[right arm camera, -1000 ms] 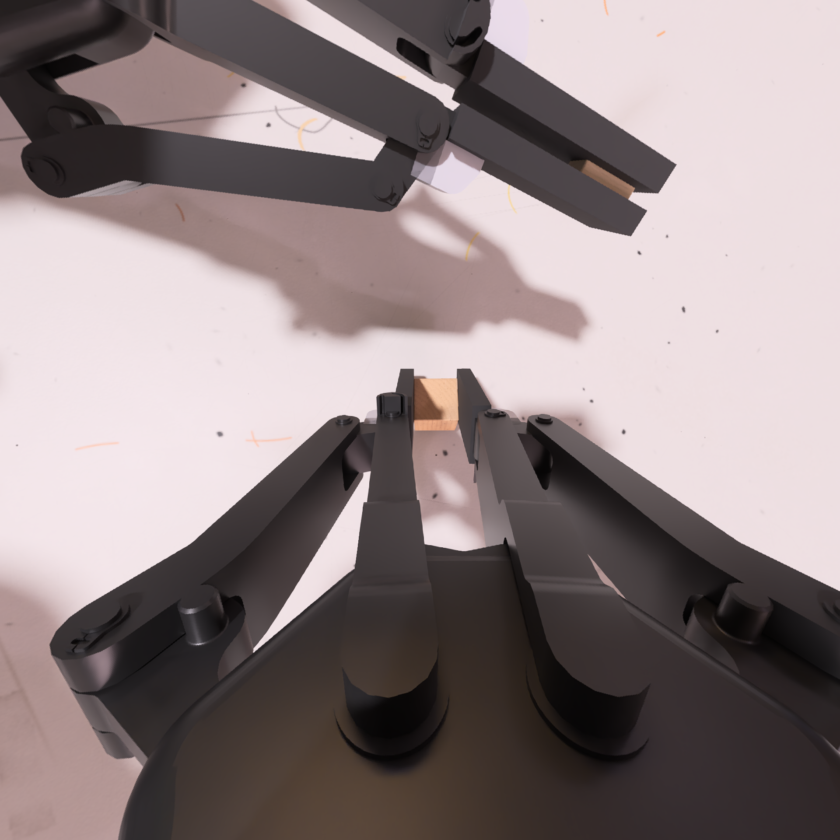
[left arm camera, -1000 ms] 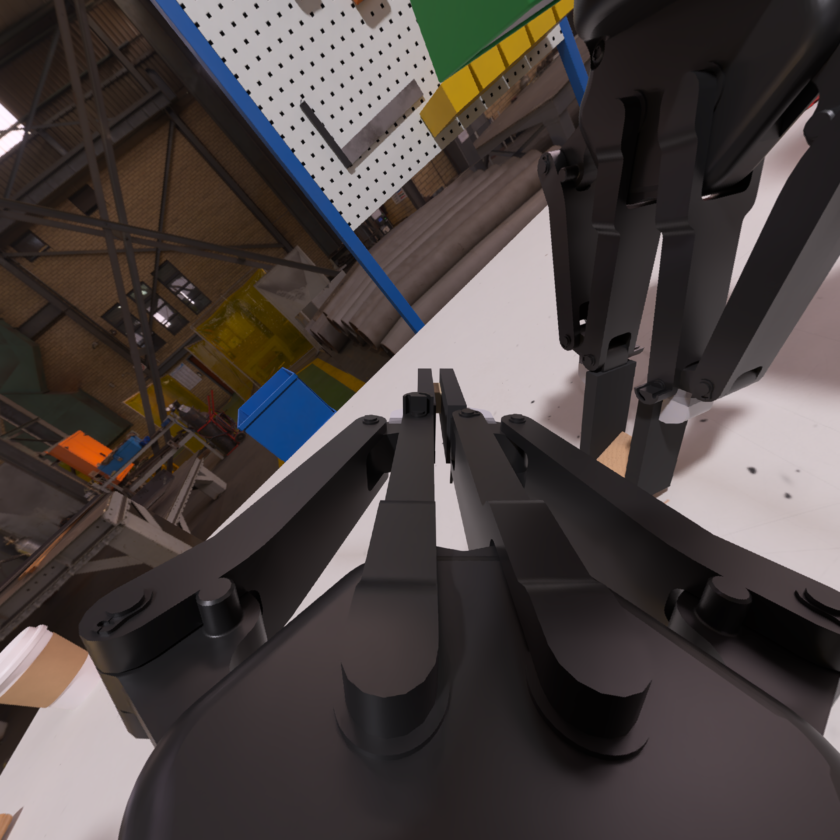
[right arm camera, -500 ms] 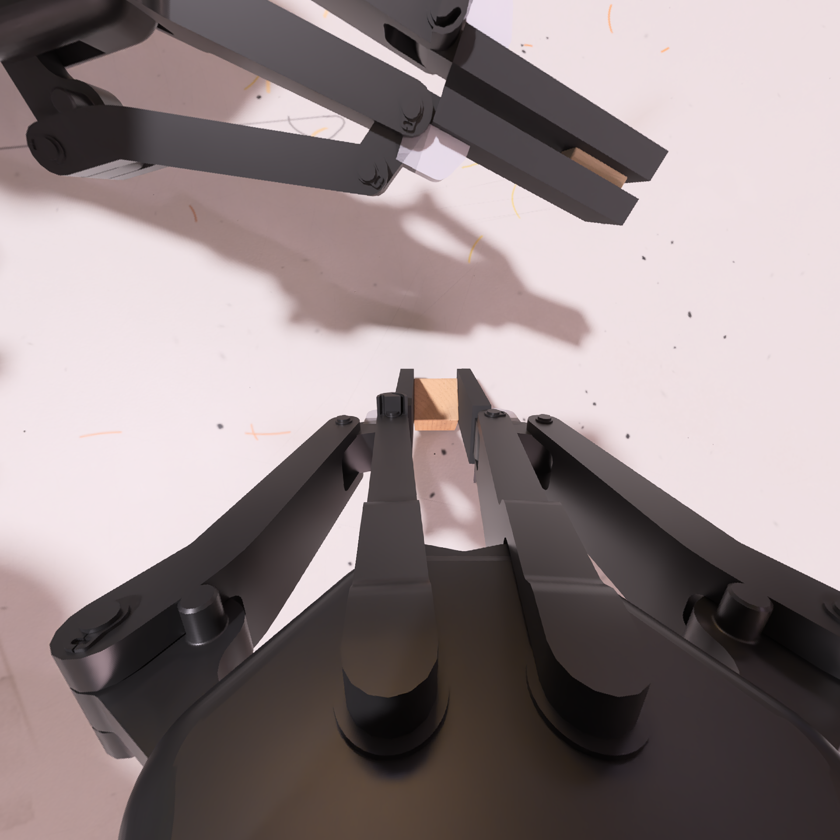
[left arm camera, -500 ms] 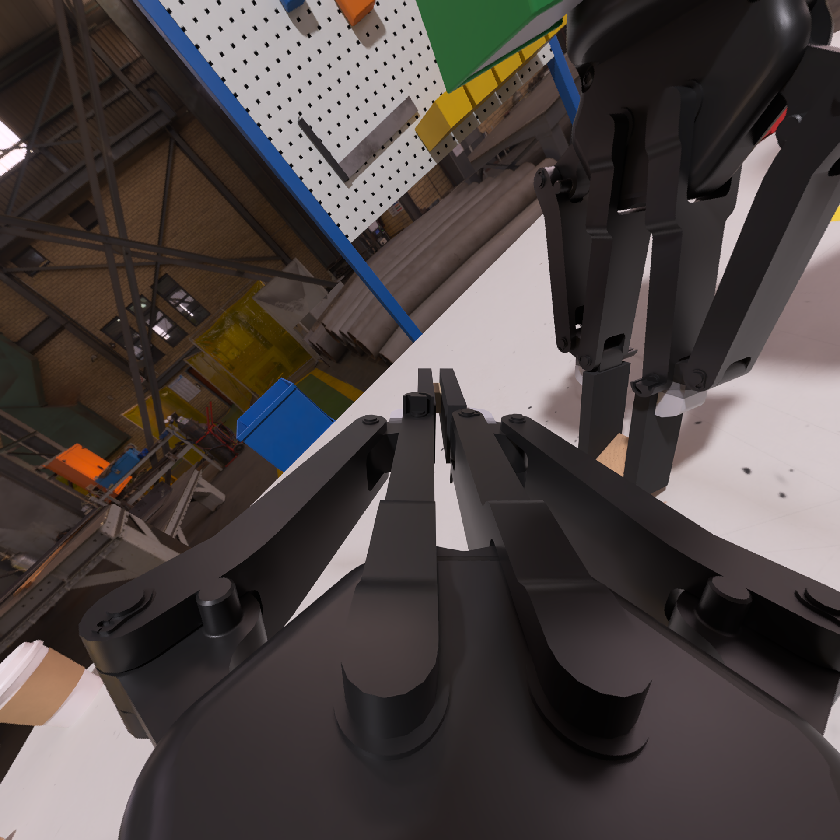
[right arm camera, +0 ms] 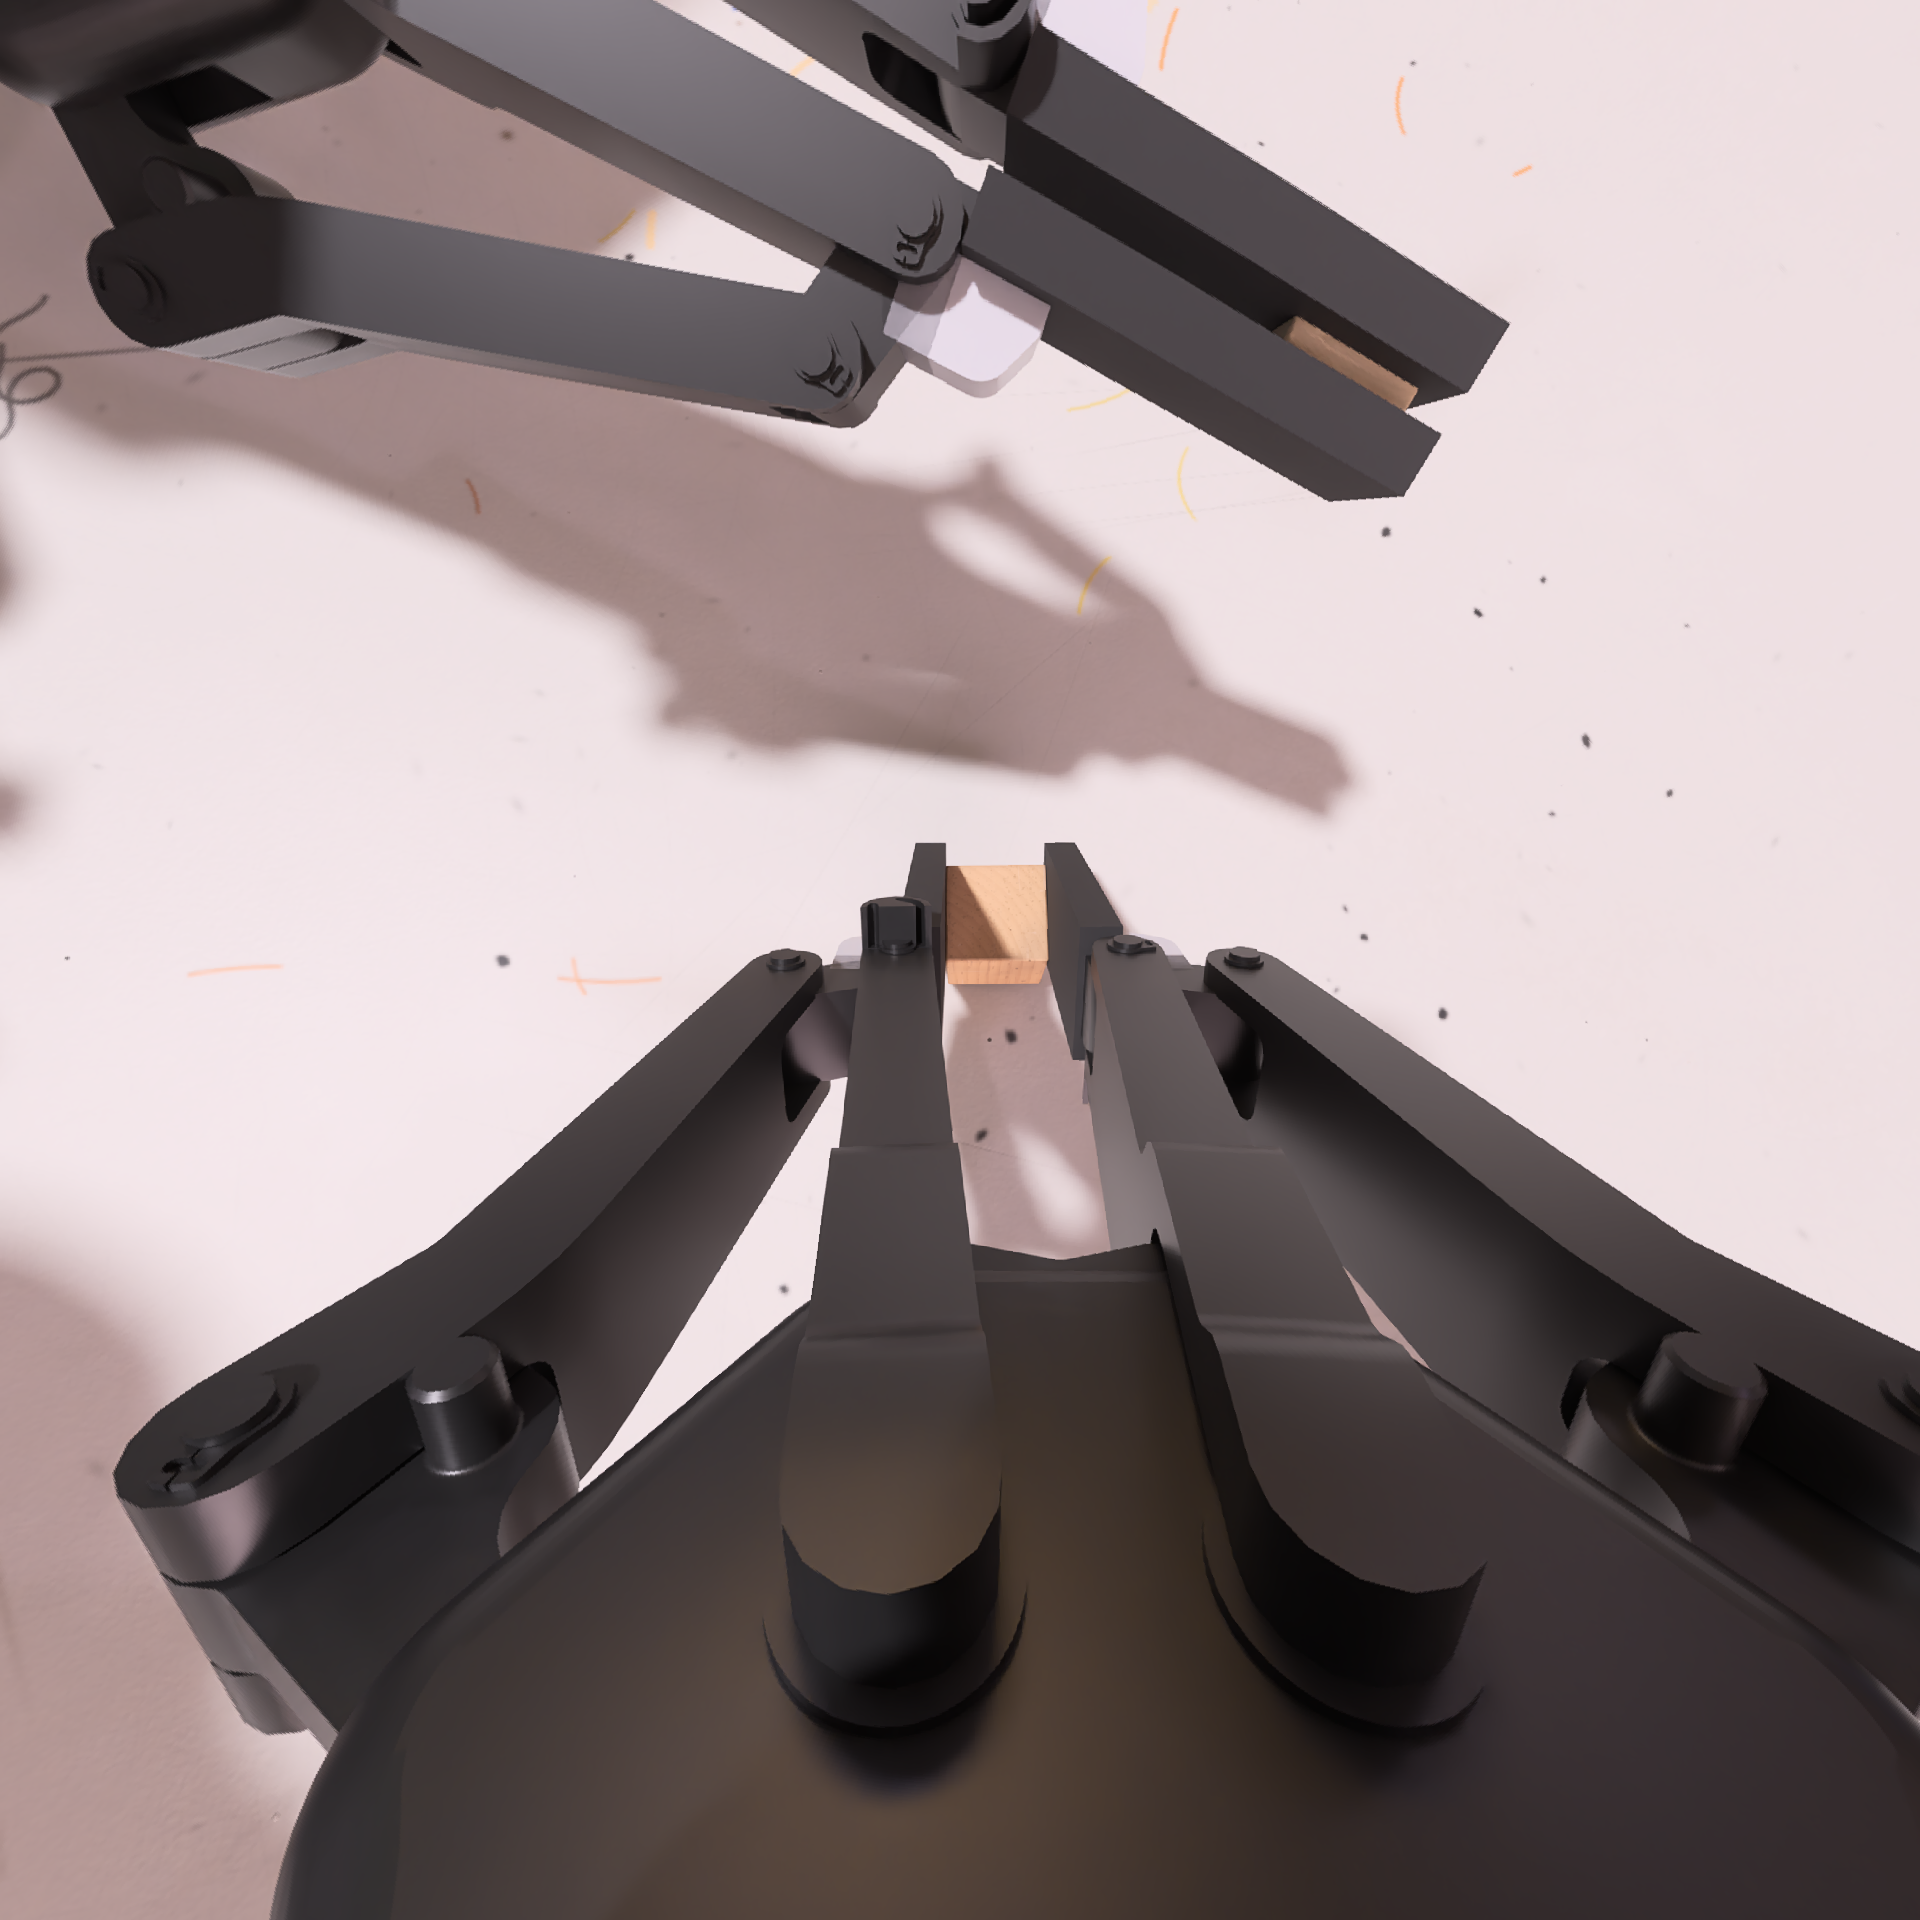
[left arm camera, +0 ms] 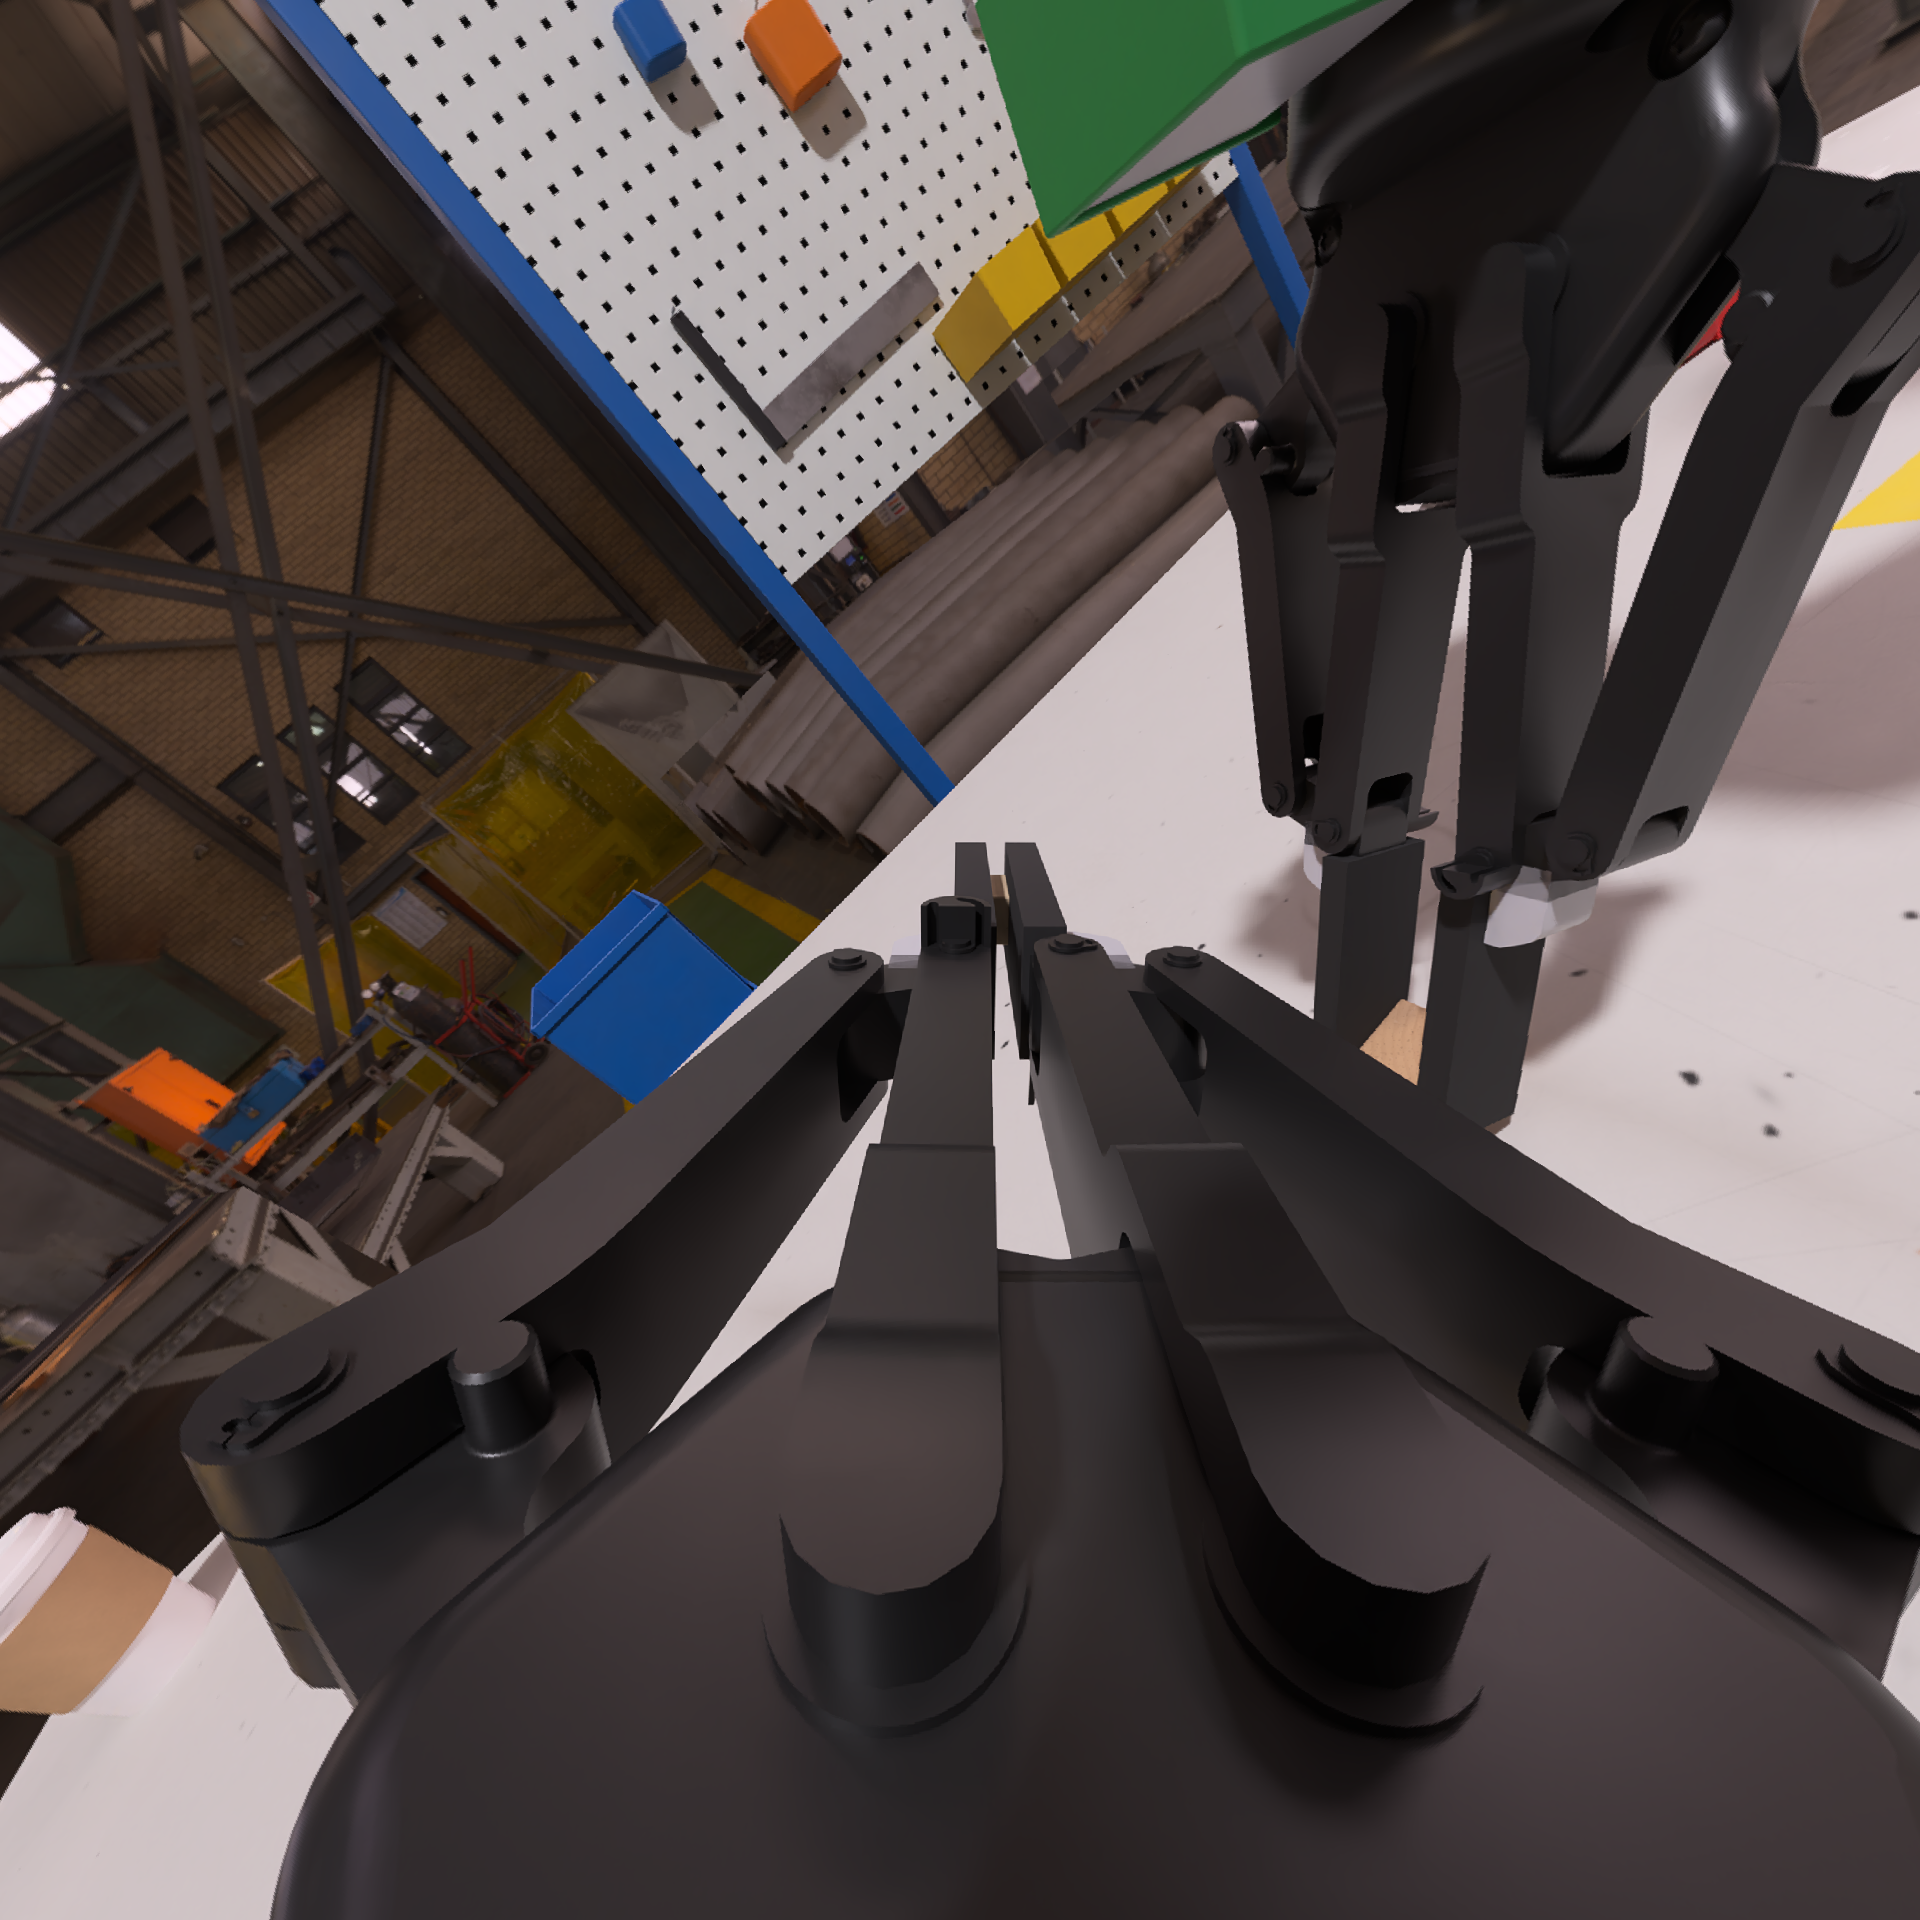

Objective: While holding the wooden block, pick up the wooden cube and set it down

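Note:
My right gripper is shut on the wooden cube, a small light-wood cube held between its fingertips close over the white table. Whether it touches the table I cannot tell. My left gripper is shut on the wooden block, a thin sliver of which shows between its fingers. In the right wrist view the left gripper hovers above and beyond the cube, with the block clamped at its tips. In the left wrist view the right gripper points down at the right with the cube.
The table's far edge runs diagonally just beyond my left fingertips. Past it stand a white pegboard, a blue bin and a green box. A brown and white cup sits at the near left.
Both grippers stay shut on their pieces. The left wrist view has tilted to show more of the pegboard. The table marks under the right gripper have drifted slightly.

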